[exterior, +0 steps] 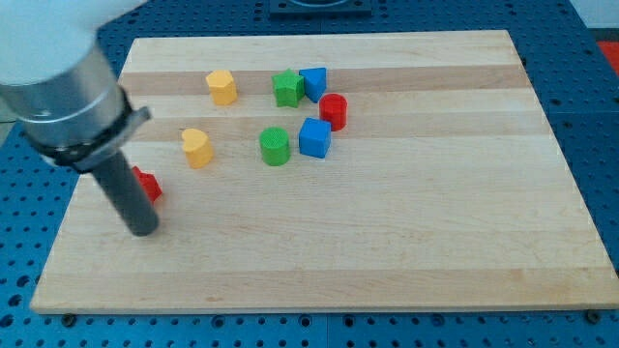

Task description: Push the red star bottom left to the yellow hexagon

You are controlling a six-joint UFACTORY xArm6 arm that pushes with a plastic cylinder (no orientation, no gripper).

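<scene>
The red star (148, 185) is being largely hidden by the dark rod (126, 196), so that only a small red part is being shown at the rod's right edge and its star shape cannot be made out. My tip (142, 230) is being held on the wooden board (387, 242) near the view's left edge, just below and slightly left of that red piece; whether rod and block are touching cannot be told. The rod is a plain pusher with nothing to open or close, and nothing is being carried by it. Its upper housing is being cut off by the view's top-left corner. Seven other blocks are being shown, eight in all, two of each colour. Two yellow ones are being counted: the yellow hexagon (221, 86) near the view's top, well apart from the red star, and a yellow heart-like block (196, 147) below and left of it, closer to the rod. Two green ones are being seen: a green star (286, 87) and a green cylinder (275, 146). Two blue ones are being seen: a blue block (313, 82) just beside the green star, its shape being unclear, and a blue cube (314, 138) beside the green cylinder. A red cylinder (334, 111) is being placed between the two blue blocks.
</scene>
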